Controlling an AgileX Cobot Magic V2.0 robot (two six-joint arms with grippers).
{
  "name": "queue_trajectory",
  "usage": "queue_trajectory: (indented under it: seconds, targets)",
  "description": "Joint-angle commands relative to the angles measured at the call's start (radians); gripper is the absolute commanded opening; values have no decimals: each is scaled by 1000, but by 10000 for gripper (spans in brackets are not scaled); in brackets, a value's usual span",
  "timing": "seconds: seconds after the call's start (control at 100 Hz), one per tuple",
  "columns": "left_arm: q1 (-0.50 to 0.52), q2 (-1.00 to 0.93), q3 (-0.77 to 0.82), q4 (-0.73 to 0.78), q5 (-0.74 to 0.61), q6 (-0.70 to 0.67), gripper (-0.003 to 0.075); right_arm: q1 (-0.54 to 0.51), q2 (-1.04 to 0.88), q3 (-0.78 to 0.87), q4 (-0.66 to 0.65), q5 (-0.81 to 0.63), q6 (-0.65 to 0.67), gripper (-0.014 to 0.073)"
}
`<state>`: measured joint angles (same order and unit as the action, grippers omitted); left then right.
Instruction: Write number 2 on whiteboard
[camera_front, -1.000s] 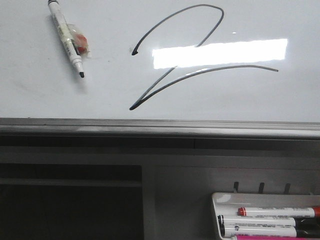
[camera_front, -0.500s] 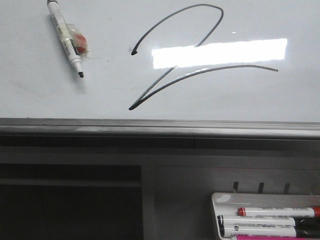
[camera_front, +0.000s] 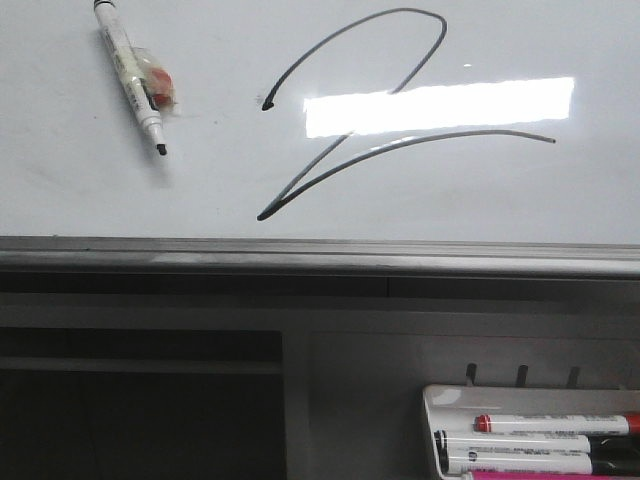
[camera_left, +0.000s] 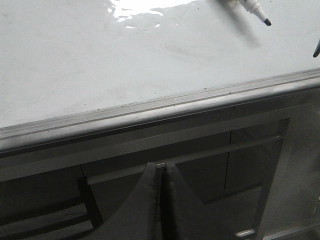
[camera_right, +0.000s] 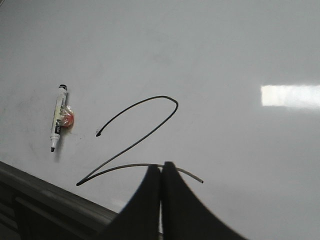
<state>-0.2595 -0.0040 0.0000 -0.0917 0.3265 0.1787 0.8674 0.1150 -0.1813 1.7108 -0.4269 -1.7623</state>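
Observation:
The number 2 (camera_front: 345, 150) is drawn in thin black stroke on the whiteboard (camera_front: 80, 190), with a rounded top loop and a long tail to the right; it also shows in the right wrist view (camera_right: 135, 142). An uncapped black marker (camera_front: 130, 75) with a small red thing taped to it lies on the board to the left of the 2, also in the right wrist view (camera_right: 56, 131); its tip shows in the left wrist view (camera_left: 260, 12). My left gripper (camera_left: 161, 166) is shut and empty below the board's grey edge (camera_left: 150, 107). My right gripper (camera_right: 161, 166) is shut and empty over the 2's tail.
A white marker tray (camera_front: 440, 400) with several capped markers (camera_front: 550, 423) hangs at the lower right below the board's grey metal edge (camera_front: 300, 255). Dark shelving (camera_front: 140, 400) lies under the board at the lower left. A bright light reflection (camera_front: 440, 105) crosses the 2.

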Motion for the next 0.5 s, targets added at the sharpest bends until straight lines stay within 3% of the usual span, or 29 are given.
queue_trajectory:
  seconds: [0.0, 0.32, 0.49]
  targets:
    - [3, -26, 12, -2, -65, -9, -20, -4, 10, -25, -34, 11, -9, -78]
    - [3, -26, 12, -2, -65, -7, -20, -4, 10, -16, -33, 11, -9, -78]
    - [3, -26, 12, -2, -65, -7, -20, -4, 10, 11, -36, 103, -9, -78]
